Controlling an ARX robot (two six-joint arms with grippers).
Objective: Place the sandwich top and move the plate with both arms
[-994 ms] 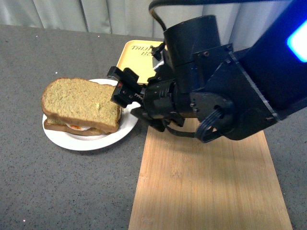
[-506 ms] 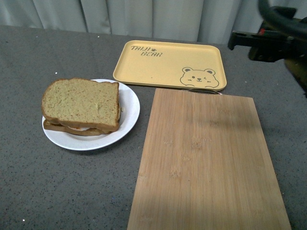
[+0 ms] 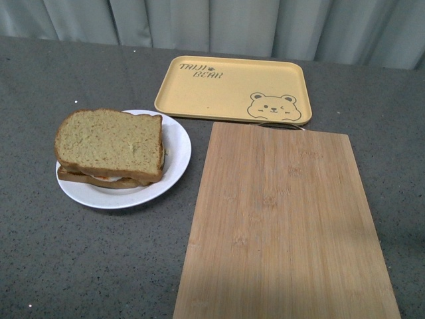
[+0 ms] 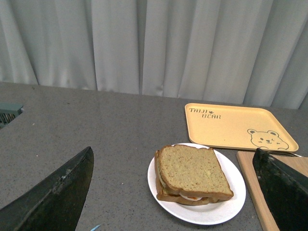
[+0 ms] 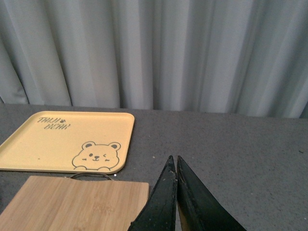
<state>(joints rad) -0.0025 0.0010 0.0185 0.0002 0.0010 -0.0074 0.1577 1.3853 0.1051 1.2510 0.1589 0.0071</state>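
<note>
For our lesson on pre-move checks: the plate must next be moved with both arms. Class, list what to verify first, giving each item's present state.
1. The sandwich top lies flat on the sandwich: ok.
2. The plate has bare rim toward the cutting board: ok.
3. The left gripper is open: ok.
4. The right gripper is open: not ok, shut.
5. Both grippers are at the plate's rim: not ok, neither touches it.
</note>
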